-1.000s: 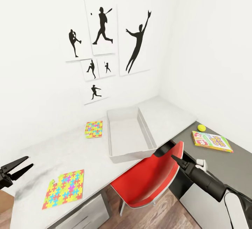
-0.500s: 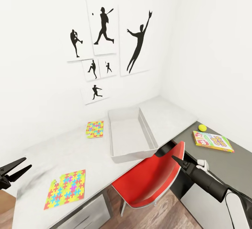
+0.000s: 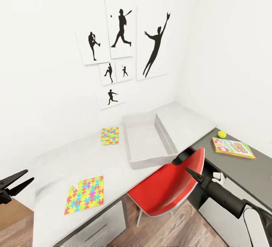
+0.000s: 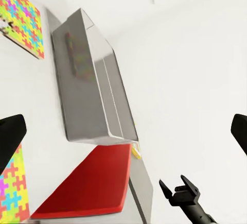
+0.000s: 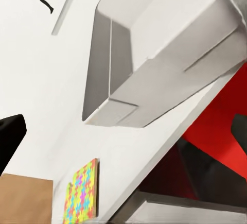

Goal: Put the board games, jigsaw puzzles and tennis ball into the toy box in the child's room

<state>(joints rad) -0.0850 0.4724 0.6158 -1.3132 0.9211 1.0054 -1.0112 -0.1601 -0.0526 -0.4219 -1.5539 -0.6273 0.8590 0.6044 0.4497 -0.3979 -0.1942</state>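
Observation:
The grey toy box (image 3: 167, 136) stands empty on the pale table (image 3: 56, 163), and also appears in the left wrist view (image 4: 87, 80) and the right wrist view (image 5: 154, 64). One jigsaw puzzle (image 3: 85, 195) lies near the table's front edge, another (image 3: 110, 135) just left of the box. A board game (image 3: 233, 148) and the tennis ball (image 3: 221, 134) rest on the dark grey surface at the right. My left gripper (image 3: 15, 184) hangs open off the table's left end. My right gripper (image 3: 187, 167) is open by the red chair's back. The bed is out of view.
A red chair (image 3: 166, 190) is pushed in under the table below the toy box, close against my right gripper. White walls with black sports pictures (image 3: 121, 31) close the corner behind. White drawers (image 3: 102, 228) sit under the table; wood floor (image 3: 177, 232) lies below.
The whole picture has slid rightward, so the camera has turned. My left gripper sits a little lower than a second ago. Both grippers stay open and the toys have not moved.

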